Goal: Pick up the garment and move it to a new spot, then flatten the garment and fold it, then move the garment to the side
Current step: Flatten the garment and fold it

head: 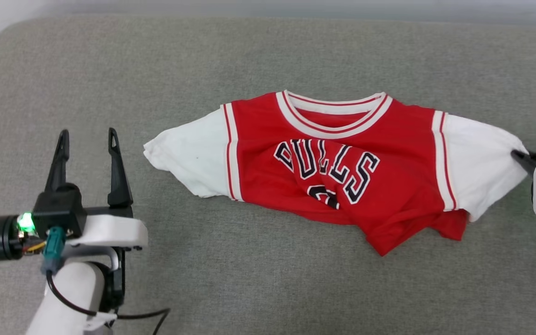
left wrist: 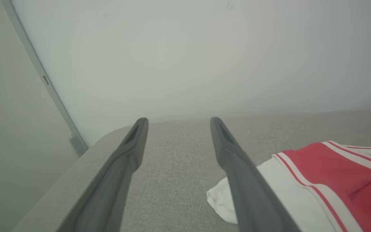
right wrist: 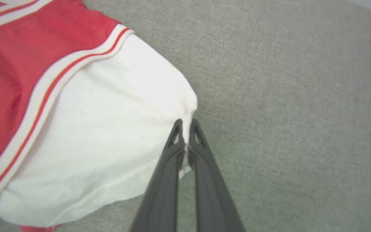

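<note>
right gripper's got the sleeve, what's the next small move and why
Probably bring the left gripper across to the near white sleeve of the jersey and pinch it. The right gripper is shut on the edge of the other sleeve, while the left stands open, apart from the cloth.

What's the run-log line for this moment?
stage: pick-up grasp | right gripper: shut on jersey, at white sleeve edge | left gripper: open, clear of jersey | jersey: rumpled, lying on grey cushion
</note>
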